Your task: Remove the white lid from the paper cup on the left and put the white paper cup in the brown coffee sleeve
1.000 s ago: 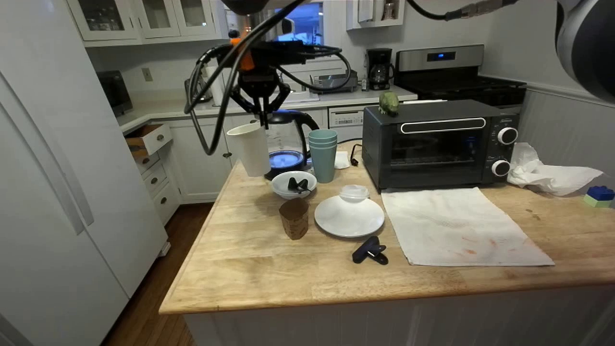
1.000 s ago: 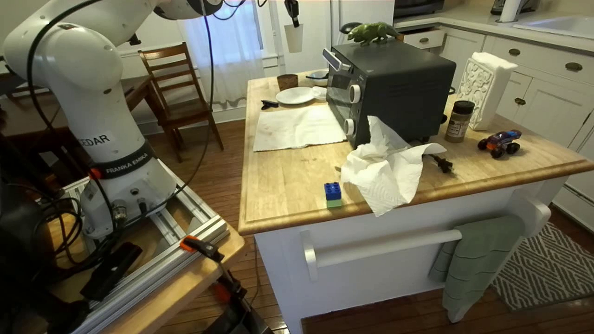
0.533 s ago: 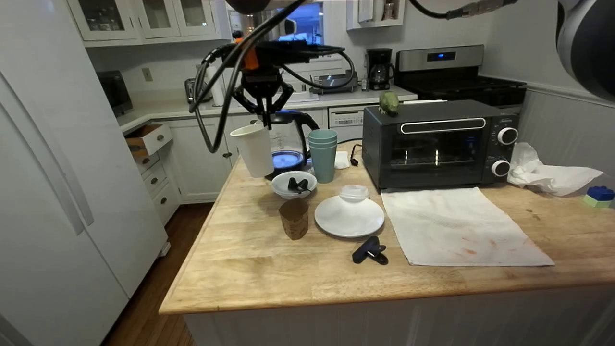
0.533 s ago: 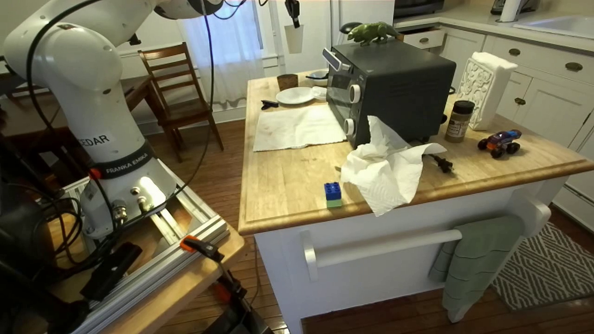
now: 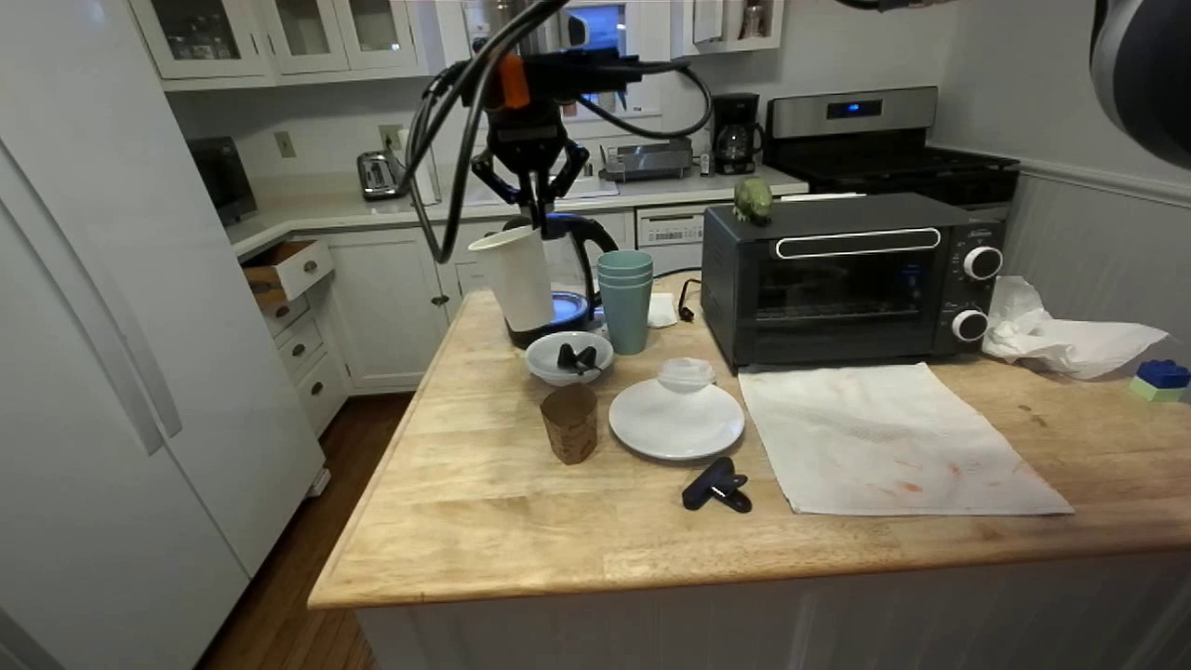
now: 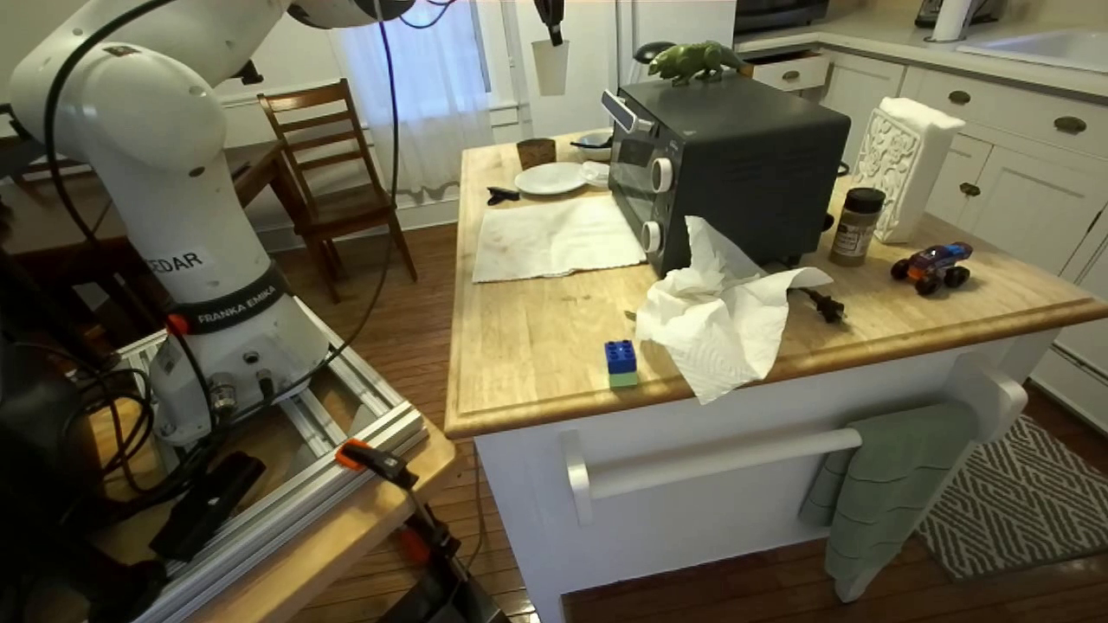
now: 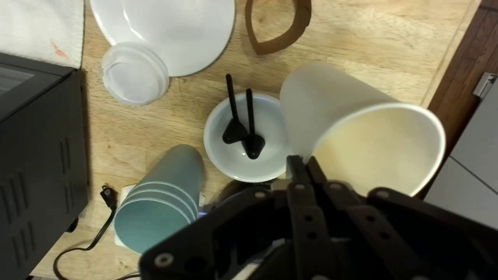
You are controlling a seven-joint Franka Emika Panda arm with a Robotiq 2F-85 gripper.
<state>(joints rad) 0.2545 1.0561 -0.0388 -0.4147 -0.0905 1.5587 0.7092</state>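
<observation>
My gripper (image 5: 540, 221) is shut on the rim of the white paper cup (image 5: 516, 279), one finger inside and one outside in the wrist view (image 7: 307, 162). The cup is tilted, mouth up, and held above the table; it also shows in an exterior view (image 6: 550, 69). The wrist view shows the inside of the cup (image 7: 381, 147). The brown coffee sleeve (image 5: 570, 426) stands upright and apart from the cup on the table; its ring shows in the wrist view (image 7: 286, 41). The white lid (image 5: 687, 374) is off the cup, at the plate's edge, also in the wrist view (image 7: 134, 76).
A white plate (image 5: 676, 428) is right of the sleeve. A white bowl (image 5: 541, 366) holding black clips, stacked green tumblers (image 5: 626, 307) and a kettle (image 5: 595, 234) stand behind. A toaster oven (image 5: 847, 288), paper towel (image 5: 893, 447) and black clip (image 5: 716, 486) are nearby.
The gripper and the held cup have moved right and slightly up in an exterior view, and the cup leans a little more. The sleeve, lid and plate have not moved.
</observation>
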